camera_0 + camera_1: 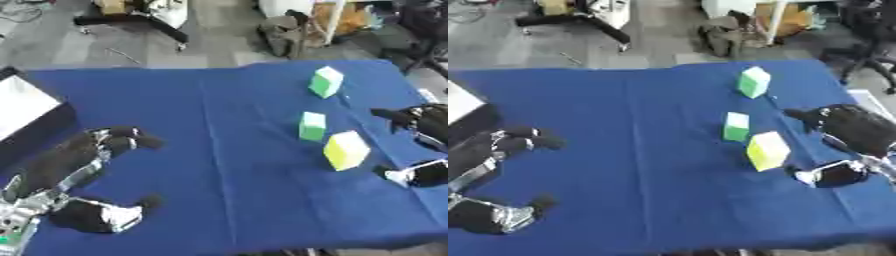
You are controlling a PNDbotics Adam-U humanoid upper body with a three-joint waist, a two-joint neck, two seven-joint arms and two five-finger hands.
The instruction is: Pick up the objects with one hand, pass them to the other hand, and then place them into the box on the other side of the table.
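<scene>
So far nothing is moved: two green blocks (753, 81) (736, 126) and a yellow block (767, 150) sit on the blue cloth-covered table (219, 150), well apart from the white-lined box (22, 107), the right hand (846, 132) spread empty beside the yellow block and the left hand (83, 165) relaxed, holding nothing.

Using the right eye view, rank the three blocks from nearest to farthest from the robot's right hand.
From the right hand:
1. Yellow block, just left of the hand, nearest the table's front.
2. Middle green block, a little farther left.
3. Far green block, toward the table's back edge.

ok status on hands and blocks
Right hand open beside yellow block, holding nothing. Left hand open, idle. Two green blocks untouched. Nothing in the way.
</scene>
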